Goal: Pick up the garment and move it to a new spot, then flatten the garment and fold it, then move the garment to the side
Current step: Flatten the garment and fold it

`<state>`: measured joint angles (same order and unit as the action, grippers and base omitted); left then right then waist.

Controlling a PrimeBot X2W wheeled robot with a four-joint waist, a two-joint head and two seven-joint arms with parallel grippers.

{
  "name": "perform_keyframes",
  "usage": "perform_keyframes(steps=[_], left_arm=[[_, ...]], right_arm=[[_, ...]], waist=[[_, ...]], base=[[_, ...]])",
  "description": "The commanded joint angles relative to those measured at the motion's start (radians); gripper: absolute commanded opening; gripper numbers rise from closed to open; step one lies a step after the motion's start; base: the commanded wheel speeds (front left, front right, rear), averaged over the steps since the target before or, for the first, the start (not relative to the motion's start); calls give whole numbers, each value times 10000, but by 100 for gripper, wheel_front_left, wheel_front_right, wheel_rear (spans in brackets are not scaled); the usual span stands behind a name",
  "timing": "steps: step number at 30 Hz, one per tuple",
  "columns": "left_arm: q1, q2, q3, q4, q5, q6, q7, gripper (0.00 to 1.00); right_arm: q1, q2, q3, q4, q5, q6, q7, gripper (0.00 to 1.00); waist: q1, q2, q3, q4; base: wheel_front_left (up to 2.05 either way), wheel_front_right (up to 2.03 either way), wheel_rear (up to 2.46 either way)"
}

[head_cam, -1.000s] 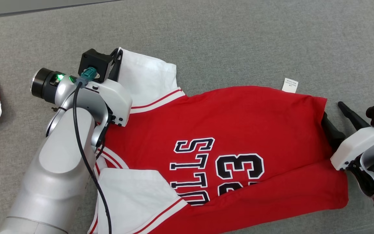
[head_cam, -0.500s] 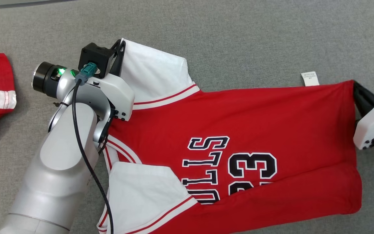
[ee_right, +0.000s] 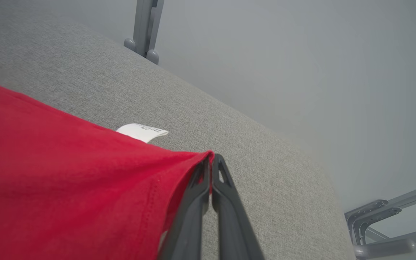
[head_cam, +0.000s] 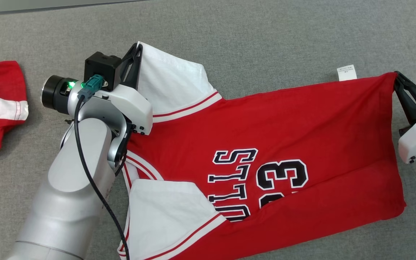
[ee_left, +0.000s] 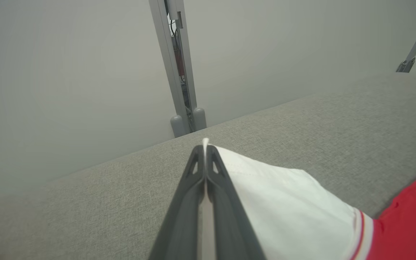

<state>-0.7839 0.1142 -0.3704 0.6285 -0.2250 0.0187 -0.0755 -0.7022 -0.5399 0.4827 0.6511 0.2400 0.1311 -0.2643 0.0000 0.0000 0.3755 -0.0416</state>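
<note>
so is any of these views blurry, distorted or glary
Head view: sharp, evenly lit, no glare, only soft shadows on the grey surface. Left wrist view: the left end effector goes soft toward the bottom edge. Right wrist view: the wide lens bows the surface's far edge, and the wall behind looks hazy.

Red jersey [head_cam: 302, 119] (white sleeves [head_cam: 172, 83]), grey table [head_cam: 265, 36]

place: robot test lab | surface: grey cloth-covered table [head_cam: 265, 43] | surround: bare pale wall [ee_left: 67, 72], grey metal post [ee_left: 170, 72] with cables in its gap | frame: metal struts [ee_right: 374, 213] past the table edge | kit: silver robot arm [head_cam: 74, 180], black cable, green light, over a jersey [head_cam: 302, 126]
</note>
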Motion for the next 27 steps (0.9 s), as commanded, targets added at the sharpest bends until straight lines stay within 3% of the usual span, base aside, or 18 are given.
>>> perform_keyframes(steps=[1,11,27], left_arm=[[63,27,95,-51,-117,54,-119,0],[953,248,219,-818,-578,-101,-403,0],[3262,1056,-70,-3812,-828,-25,622,0]], right_arm=[[209,4,-172,-134,-188,-5,-17,0],[1334,-151,-947,-637,-1115,-5,-19,0],[2710,-746,-1098,-1114,-2435,-5,-19,0]], waist=[[0,0,-51,24],[0,0,-594,341],[0,0,-1483,939]], base=[[0,0,0],[0,0,0],[0,0,0]])
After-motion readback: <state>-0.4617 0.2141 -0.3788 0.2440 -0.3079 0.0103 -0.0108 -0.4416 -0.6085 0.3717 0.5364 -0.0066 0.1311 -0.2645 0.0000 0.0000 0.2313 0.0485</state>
